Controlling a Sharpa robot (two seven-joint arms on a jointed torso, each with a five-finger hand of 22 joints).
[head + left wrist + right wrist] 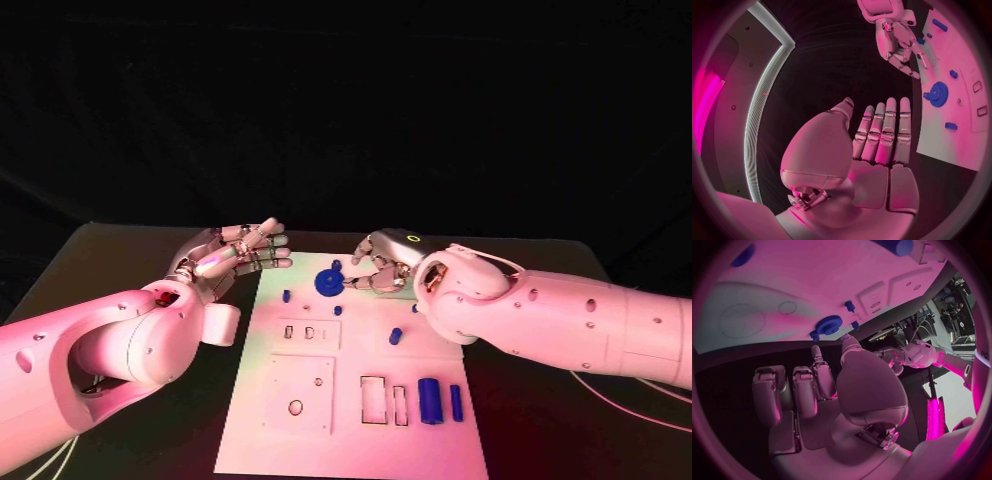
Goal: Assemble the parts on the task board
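Right wrist view shows the right hand (826,395) with its fingers curled partway in and nothing between them, one finger reaching toward the round blue toothed gear (828,324) that sits at the far end of the flat white task board (767,300), near it but seemingly not touching. In the head view that hand (384,262) hovers just beside the gear (329,283). The left hand (238,252) is held up off the board's far left corner, fingers straight and pressed side by side, holding nothing. Other small blue pieces lie on the board, among them a thick blue cylinder (430,399) and a thin blue rod (456,402) near the front. The step in hand looks like fitting the gear; the next move probably takes the right hand away from it to a small blue piece at the board's right edge.
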